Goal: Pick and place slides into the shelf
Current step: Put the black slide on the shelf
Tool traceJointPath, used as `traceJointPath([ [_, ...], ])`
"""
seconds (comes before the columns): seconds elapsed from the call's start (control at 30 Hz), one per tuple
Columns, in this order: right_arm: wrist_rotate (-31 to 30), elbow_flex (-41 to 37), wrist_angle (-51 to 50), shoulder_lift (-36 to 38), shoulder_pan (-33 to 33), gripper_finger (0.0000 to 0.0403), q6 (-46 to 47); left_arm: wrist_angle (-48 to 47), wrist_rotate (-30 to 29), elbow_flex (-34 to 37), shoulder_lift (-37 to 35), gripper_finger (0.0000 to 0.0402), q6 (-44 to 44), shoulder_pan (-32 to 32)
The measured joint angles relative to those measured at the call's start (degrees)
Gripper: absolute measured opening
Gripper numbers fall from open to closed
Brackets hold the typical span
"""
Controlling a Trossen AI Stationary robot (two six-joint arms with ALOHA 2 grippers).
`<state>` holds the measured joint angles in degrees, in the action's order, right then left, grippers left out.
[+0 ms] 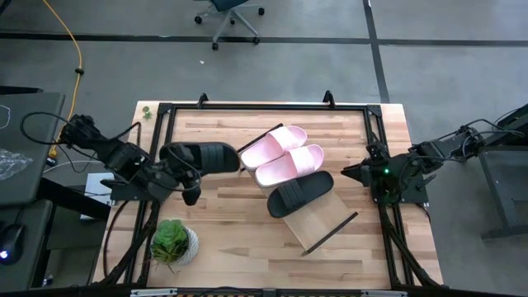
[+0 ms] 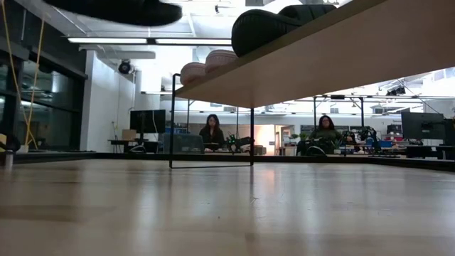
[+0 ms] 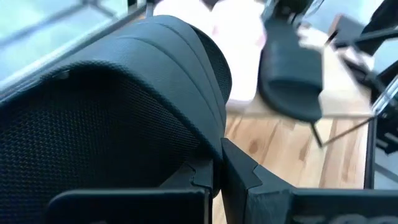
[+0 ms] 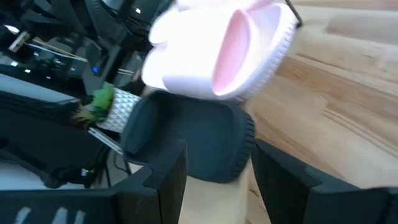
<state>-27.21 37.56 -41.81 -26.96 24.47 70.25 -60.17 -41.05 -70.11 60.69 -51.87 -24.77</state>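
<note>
The floor (image 1: pixel 289 21) around the counter (image 1: pixel 231 239) was grey, with dark lines. An office chair (image 1: pixel 231 15) stood beyond the far edge. Behind, two people (image 2: pixel 212 134) sat at desks under long ceiling lights (image 2: pixel 142 40), beside big windows (image 2: pixel 28 99).

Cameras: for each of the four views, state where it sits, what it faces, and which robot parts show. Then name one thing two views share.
High view: overhead, facing straight down on the table; both arms show, the left gripper holding a black slide.
Low view: table height, facing level under the shelf; no arm is clearly seen.
Left wrist view: on the left arm, facing its held slide; fingers show.
Right wrist view: on the right arm, facing the pink slides; right gripper open.
Shared: the pink slides appear in the high and right wrist views.
</note>
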Motion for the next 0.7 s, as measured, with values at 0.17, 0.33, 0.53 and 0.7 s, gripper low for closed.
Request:
traceJointPath([
  [0.17, -2.5, 0.0, 4.9, 0.0, 0.0, 0.0169, -4.0, 3.7, -5.4, -3.2, 0.0, 0.0, 9.0, 0.1],
  [0.33, -2.9, 0.0, 11.3, 0.0, -1.5, 0.0169, -10.6, 9.8, -5.8, -5.1, 0.6, 0.0, 21.2, 2.8],
  [0.53, 0.6, 0.0, 14.0, 0.0, -4.9, 0.0169, -12.6, 18.3, 3.0, -6.2, 2.7, 0.0, 33.3, 9.3],
  [0.7, 4.5, 0.0, 16.0, 0.0, -7.2, 0.0169, -13.8, 24.1, 12.1, -6.2, 5.4, 0.0, 39.5, 14.4],
])
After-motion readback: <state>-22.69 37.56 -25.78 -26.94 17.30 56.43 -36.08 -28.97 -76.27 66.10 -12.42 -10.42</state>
